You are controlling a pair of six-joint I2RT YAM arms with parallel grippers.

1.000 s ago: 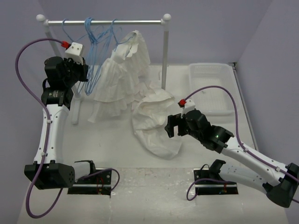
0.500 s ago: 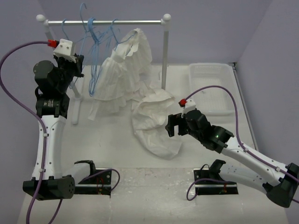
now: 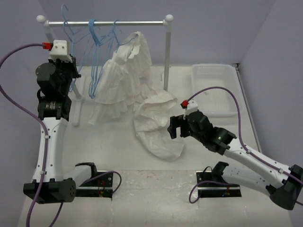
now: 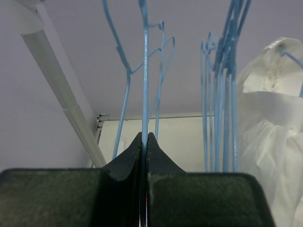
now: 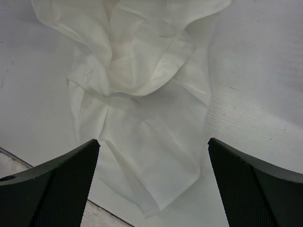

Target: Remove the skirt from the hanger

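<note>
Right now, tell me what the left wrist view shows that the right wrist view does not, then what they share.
Only the left wrist view: the left gripper shut on the hanger by its blue wire, more blue hangers beside it, a white rack pole and the ruffled garment. Only the right wrist view: the right gripper open above the skirt, which lies crumpled with no hanger in it. Both: the white table, and each camera's own dark fingers.

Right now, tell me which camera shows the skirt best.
The top camera: nearly the whole skirt lies crumpled on the table. The right wrist camera shows most of it, close up, with the far end cut off; the left wrist shows none.
</note>
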